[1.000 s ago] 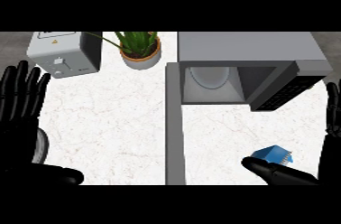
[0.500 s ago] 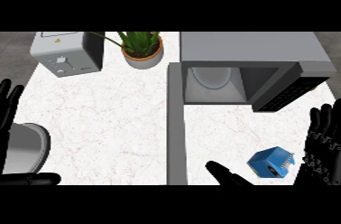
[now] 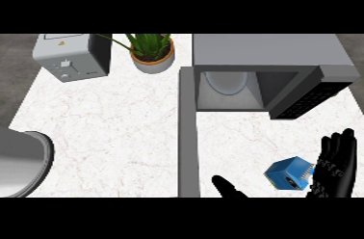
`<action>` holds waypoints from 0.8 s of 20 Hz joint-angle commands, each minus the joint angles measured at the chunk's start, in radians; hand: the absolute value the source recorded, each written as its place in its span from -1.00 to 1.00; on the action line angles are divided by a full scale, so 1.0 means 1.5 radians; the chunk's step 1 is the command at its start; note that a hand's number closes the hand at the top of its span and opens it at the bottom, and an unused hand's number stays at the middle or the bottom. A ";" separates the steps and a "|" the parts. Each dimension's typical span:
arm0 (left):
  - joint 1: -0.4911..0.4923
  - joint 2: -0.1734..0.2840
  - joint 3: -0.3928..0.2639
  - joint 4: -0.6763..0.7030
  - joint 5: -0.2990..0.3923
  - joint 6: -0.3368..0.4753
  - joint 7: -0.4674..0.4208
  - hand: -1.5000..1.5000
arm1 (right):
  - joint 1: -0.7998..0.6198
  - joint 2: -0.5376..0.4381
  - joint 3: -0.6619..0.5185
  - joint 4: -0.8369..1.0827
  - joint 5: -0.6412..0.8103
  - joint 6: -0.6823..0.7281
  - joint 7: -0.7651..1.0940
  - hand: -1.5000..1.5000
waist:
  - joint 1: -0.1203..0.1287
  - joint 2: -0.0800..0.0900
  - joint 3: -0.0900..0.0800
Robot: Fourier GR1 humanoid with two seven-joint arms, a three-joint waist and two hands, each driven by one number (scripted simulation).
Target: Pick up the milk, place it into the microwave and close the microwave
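The right hand [image 3: 334,165] stands with straight fingers just beside the milk [image 3: 289,173], thumb opposite, probably bracketing it to grasp; microwave [image 3: 263,74] open.

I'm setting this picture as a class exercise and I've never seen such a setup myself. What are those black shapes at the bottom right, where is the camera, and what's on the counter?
The camera sits at the robot's head and looks steeply down at a white counter. The black shapes are the robot's right hand: its fingers stand to the right of a small blue milk carton and its thumb to the left. The hand is open around the carton and does not grip it yet. Behind it stands a microwave with its door swung open. Farther left are a potted plant and a toaster. The grey shape at the left edge is a rounded object on the counter; the left hand is out of sight.
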 commanded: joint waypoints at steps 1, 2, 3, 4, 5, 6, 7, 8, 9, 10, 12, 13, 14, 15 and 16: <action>0.039 0.022 0.064 -0.018 0.063 -0.050 0.005 -1.00 | 0.022 -0.015 -0.006 0.017 -0.035 -0.042 -0.022 -1.00 | 0.001 0.000 0.000; 0.019 -0.002 0.024 -0.036 0.029 -0.016 0.035 -1.00 | 0.015 -0.030 -0.030 0.000 -0.057 -0.015 -0.013 -1.00 | -0.001 0.001 0.001; 0.053 0.004 0.055 -0.079 0.082 -0.023 0.055 -1.00 | 0.017 -0.019 -0.023 0.037 -0.055 -0.046 -0.027 -1.00 | 0.002 0.000 0.001; 0.050 -0.004 0.060 -0.003 0.055 -0.065 -0.018 -1.00 | 0.008 -0.048 -0.054 0.075 -0.118 -0.085 -0.063 -1.00 | 0.002 0.001 0.001; 0.047 0.022 0.096 0.007 0.084 -0.081 -0.009 -1.00 | 0.030 -0.040 -0.027 0.044 -0.105 -0.076 -0.057 -1.00 | 0.000 0.001 0.000; 0.074 -0.023 0.057 -0.034 0.040 -0.068 -0.004 -1.00 | 0.006 -0.008 -0.042 0.079 -0.071 -0.061 -0.042 -1.00 | 0.001 0.001 0.000; 0.046 0.015 0.084 -0.035 0.082 -0.051 0.040 -1.00 | 0.037 0.000 0.001 0.115 -0.072 -0.125 -0.083 -1.00 | 0.000 0.001 0.001; 0.024 0.021 0.099 0.009 0.077 -0.064 0.008 -1.00 | 0.034 -0.065 -0.060 0.074 -0.163 -0.119 -0.093 -1.00 | -0.002 0.001 0.001; 0.053 -0.014 0.079 -0.001 0.046 -0.086 -0.024 -1.00 | 0.037 -0.029 -0.041 0.059 -0.131 -0.105 -0.074 -1.00 | -0.001 0.001 0.000; 0.082 -0.018 0.083 -0.038 0.066 -0.090 -0.005 -1.00 | 0.065 -0.061 -0.048 0.078 -0.172 -0.131 -0.099 -1.00 | 0.000 0.000 0.001; 0.093 -0.019 0.094 -0.080 0.086 -0.070 0.027 -1.00 | 0.023 -0.061 -0.085 0.144 -0.236 -0.160 -0.131 -1.00 | 0.003 0.001 0.001; 0.076 -0.027 0.088 -0.049 0.067 -0.083 0.001 -1.00 | 0.087 -0.052 -0.032 0.144 -0.195 -0.184 -0.154 -1.00 | -0.002 0.001 0.001; 0.043 0.011 0.107 -0.025 0.099 -0.066 0.038 -1.00 | 0.044 -0.056 -0.068 0.193 -0.246 -0.199 -0.174 -1.00 | -0.001 0.001 0.001; 0.051 -0.002 0.108 0.003 0.073 -0.097 -0.004 -1.00 | 0.099 -0.087 -0.058 0.135 -0.259 -0.205 -0.190 -1.00 | -0.004 0.001 0.001; 0.054 0.023 0.135 -0.034 0.117 -0.083 0.028 -1.00 | 0.075 -0.129 -0.114 0.141 -0.335 -0.202 -0.204 -1.00 | -0.001 0.000 0.002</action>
